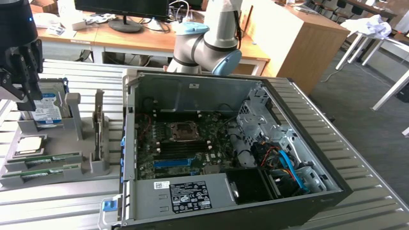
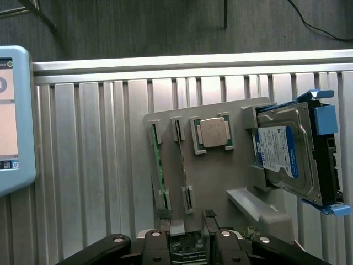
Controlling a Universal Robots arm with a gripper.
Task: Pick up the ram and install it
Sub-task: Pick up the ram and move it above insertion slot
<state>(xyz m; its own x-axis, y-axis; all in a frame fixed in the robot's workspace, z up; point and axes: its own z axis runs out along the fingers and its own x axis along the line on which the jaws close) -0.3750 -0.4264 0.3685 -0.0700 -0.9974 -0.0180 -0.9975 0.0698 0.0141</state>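
End effector point(image 1: 26, 98) was open, empty, upper left of exterior frame, over parts holder point(image 1: 86, 165). Ram point(image 1: 45, 161) lay in holder, lower left, not picked. Install into computer case point(image 1: 319, 158) not started.

1. You have two long, thin green circuit-board ram sticks point(image 1: 43, 161) point(image 1: 38, 174).
2. You have one small, square silver processor chip point(image 2: 214, 132).
3. You have one silver hard drive with a blue-white label point(image 2: 284, 157).
4. You have one grey slotted plastic holder point(image 2: 220, 176).
5. You have one open black metal computer case point(image 1: 319, 172).
6. You have one ribbed metal surface point(image 2: 99, 165).
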